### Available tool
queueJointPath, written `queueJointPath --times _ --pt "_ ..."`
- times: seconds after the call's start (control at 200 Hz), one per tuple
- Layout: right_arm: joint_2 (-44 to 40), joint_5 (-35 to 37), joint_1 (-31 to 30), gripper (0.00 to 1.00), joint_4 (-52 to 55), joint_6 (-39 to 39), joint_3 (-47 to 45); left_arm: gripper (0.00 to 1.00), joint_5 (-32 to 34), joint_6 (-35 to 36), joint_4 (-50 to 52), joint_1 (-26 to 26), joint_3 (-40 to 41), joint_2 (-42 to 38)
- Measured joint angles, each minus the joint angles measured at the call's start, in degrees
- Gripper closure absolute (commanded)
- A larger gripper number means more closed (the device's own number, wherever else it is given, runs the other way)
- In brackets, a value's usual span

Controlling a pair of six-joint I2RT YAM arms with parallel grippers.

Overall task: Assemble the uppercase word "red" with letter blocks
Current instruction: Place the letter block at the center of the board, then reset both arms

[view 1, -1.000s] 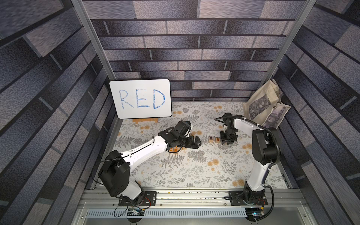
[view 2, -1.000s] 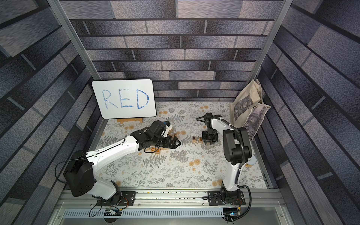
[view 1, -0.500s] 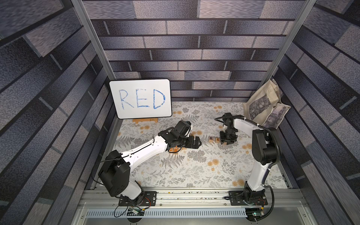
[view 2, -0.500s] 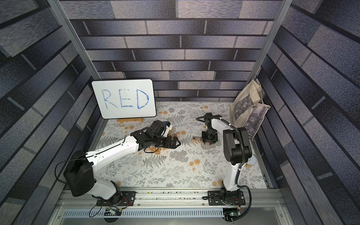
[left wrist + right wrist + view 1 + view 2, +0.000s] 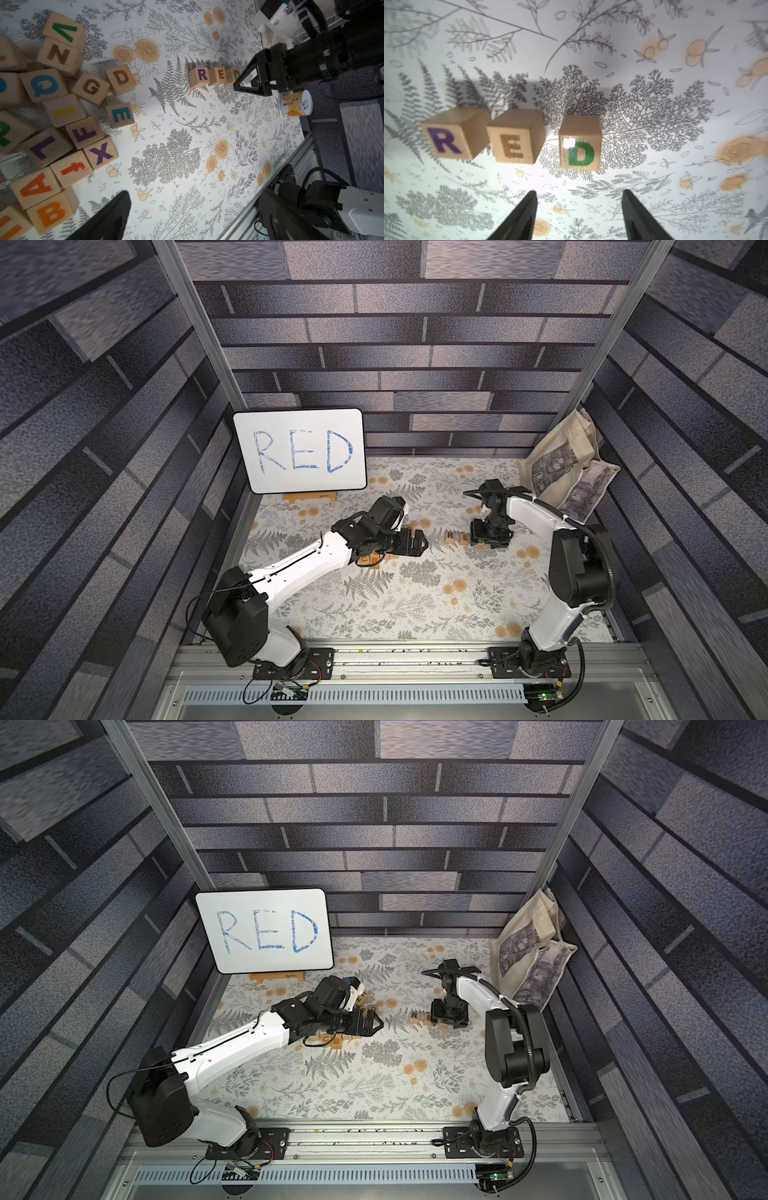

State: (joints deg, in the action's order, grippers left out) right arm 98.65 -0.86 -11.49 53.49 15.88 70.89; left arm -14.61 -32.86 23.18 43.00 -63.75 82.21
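Widened over the past second, the jaws of the right gripper are being held apart and empty just short of the light-wood cube printed with a green D, which is being left standing on the floral-patterned bench. A row is being formed there: the light-wood cube with a purple R, the light-wood cube with a reddish-brown E just beside it, then the D, set slightly apart from the E. The left gripper is being held with jaws wide apart and empty near the heap of spare wooden letter cubes. The release is being judged nearly finished. The right arm is best being drawn straight back so the D is not brushed, and the small gap may then be closed by a gentle nudge.
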Motion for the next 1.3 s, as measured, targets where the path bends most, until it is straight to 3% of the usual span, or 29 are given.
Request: queueJointPath --times 0.07,0.421,0.781,0.992,1.302 --pt "-3.0 -0.6 0.0 0.0 0.3 0.4 -1.5 0.0 0.8 0.6 0.9 -0.9 0.5 -1.9" --pt "-14.3 -3.0 0.0 0.0 2.4 0.7 -6.3 0.0 6.6 4.2 5.9 -10.9 5.9 -14.9" --pt "-25.5 -5.4 0.0 0.0 -5.2 1.3 -13.2 0.0 10.4 6.0 5.7 -37.3 18.9 -30.3" --pt "-31.3 0.2 0.0 0.0 -15.9 -0.3 -20.8 0.0 11.2 9.9 1.2 -47.3 24.4 -33.0" --pt "-36.3 15.0 0.3 0.0 -37.8 -9.2 -34.0 0.0 12.4 14.4 -13.3 -53.4 32.8 -32.5"
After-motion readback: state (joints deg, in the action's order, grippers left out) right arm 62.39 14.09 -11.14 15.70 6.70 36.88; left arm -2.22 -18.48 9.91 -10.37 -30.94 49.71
